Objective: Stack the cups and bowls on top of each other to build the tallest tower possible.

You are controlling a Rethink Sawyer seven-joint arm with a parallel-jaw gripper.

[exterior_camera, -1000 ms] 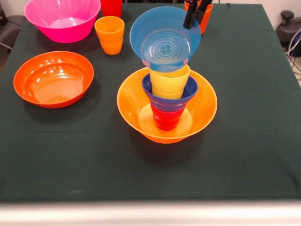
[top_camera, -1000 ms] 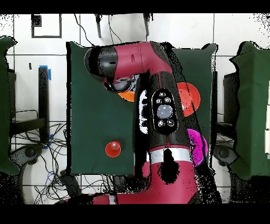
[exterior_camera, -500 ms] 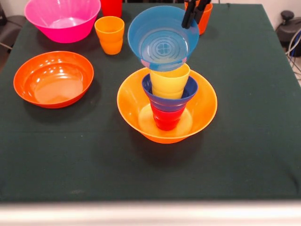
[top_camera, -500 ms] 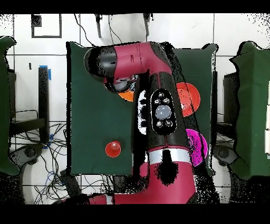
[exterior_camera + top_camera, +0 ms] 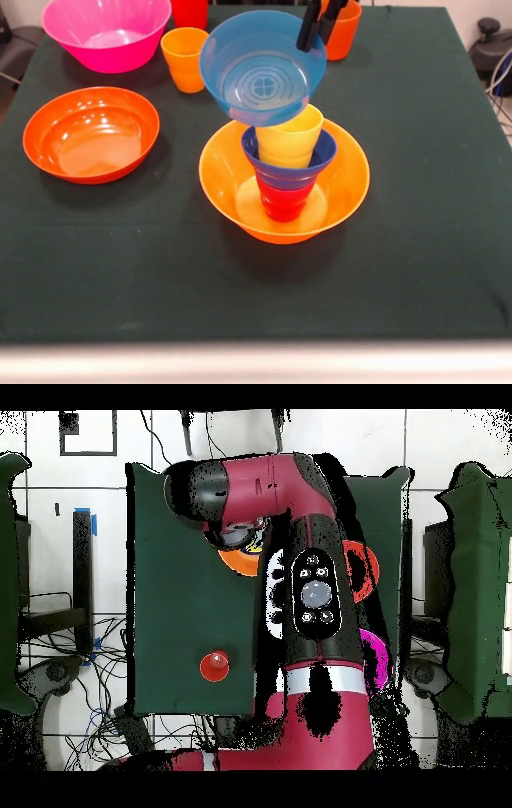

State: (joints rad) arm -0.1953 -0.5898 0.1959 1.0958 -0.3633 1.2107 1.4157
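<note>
Green table (image 5: pixel 416 240), arm (image 5: pixel 300 584) overhead hiding most of tower (image 5: pixel 286 172).

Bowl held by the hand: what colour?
Light blue bowl, clearest in the front view.

The arm (image 5: pixel 300 564) is showing thick, rounded crimson links with black joints, a black oval button panel, and a silver-grey band; the gripper (image 5: pixel 318 22) is showing slim black fingers.
</note>
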